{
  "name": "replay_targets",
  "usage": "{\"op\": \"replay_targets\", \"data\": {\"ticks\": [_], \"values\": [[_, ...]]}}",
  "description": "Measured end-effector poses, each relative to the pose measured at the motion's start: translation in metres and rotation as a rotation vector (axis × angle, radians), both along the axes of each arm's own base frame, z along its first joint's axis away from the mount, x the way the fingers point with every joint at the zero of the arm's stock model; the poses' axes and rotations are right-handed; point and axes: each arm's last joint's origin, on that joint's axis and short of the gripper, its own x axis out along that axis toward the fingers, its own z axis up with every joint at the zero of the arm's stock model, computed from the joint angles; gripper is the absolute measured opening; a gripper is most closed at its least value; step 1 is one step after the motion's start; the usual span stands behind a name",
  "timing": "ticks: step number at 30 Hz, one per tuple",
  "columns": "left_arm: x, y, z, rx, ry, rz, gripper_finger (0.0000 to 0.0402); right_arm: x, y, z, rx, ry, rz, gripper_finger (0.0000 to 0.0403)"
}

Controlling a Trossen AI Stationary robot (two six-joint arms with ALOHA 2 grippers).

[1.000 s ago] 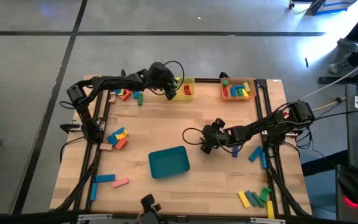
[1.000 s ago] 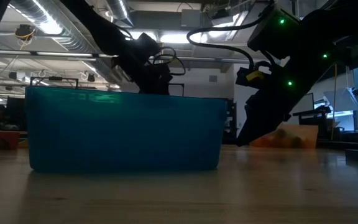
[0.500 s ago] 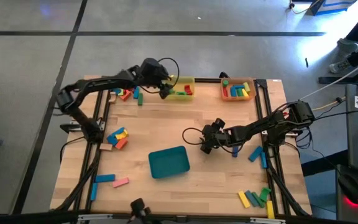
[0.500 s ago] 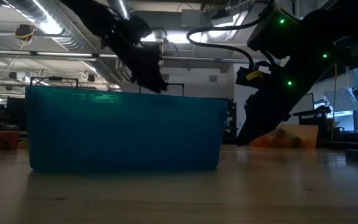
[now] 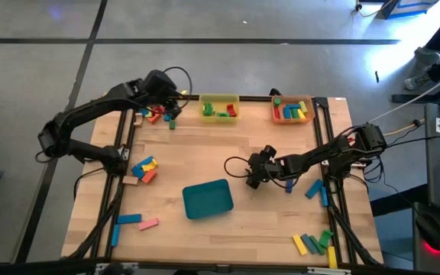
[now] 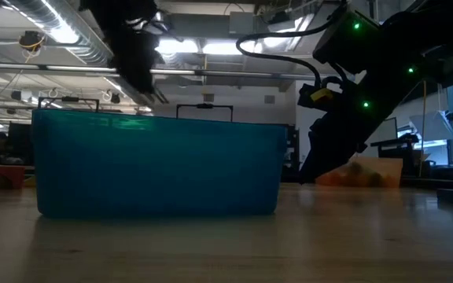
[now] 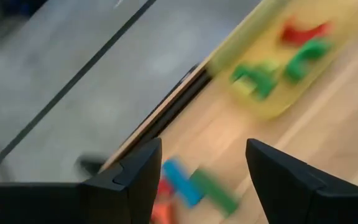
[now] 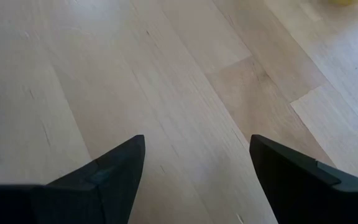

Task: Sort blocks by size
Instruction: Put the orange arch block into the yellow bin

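small blocks (image 5: 222, 112), red and green, in yellow tray (image 5: 220, 100)

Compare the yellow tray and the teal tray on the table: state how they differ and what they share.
The yellow tray sits at the table's far edge; the teal tray sits nearer the middle, toward the front. The yellow tray holds red and green blocks; the teal tray looks empty from above. The yellow tray lies square to the table edge; the teal tray is turned slightly. Both are rectangular and open-topped.

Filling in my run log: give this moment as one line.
left claw: open, empty, above the loose blocks beside yellow plastic tray | right claw: open, empty, near teal plastic tray
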Motion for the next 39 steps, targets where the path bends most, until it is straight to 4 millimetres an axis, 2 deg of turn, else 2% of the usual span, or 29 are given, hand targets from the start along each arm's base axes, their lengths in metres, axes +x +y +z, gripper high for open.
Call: {"op": "replay_targets", "data": {"ticks": [3, 6, 13, 23, 30, 39], "values": [[-0.011, 0.0, -0.008, -0.024, 0.097, 0.138, 0.0216, 0.0, 0.0, 0.0, 0.001, -0.001, 0.0, 0.0292], [-0.016, 0.003, -0.024, -0.075, 0.156, 0.216, 0.0216, 0.0, 0.0, 0.0, -0.001, -0.002, 0.004, 0.0292], [-0.015, 0.017, -0.073, -0.207, 0.332, 0.261, 0.0217, 0.001, 0.0, 0.0, -0.006, -0.002, 0.011, 0.0292], [-0.006, 0.041, -0.124, -0.343, 0.528, 0.268, 0.0217, 0.001, 0.0, 0.001, -0.005, -0.007, 0.011, 0.0292], [-0.003, 0.048, -0.143, -0.38, 0.591, 0.243, 0.0217, 0.001, 0.0, 0.001, -0.005, -0.007, 0.011, 0.0292], [-0.007, 0.06, -0.153, -0.429, 0.558, 0.238, 0.0213, 0.001, 0.0, 0.001, -0.007, -0.007, 0.014, 0.0292]]}}
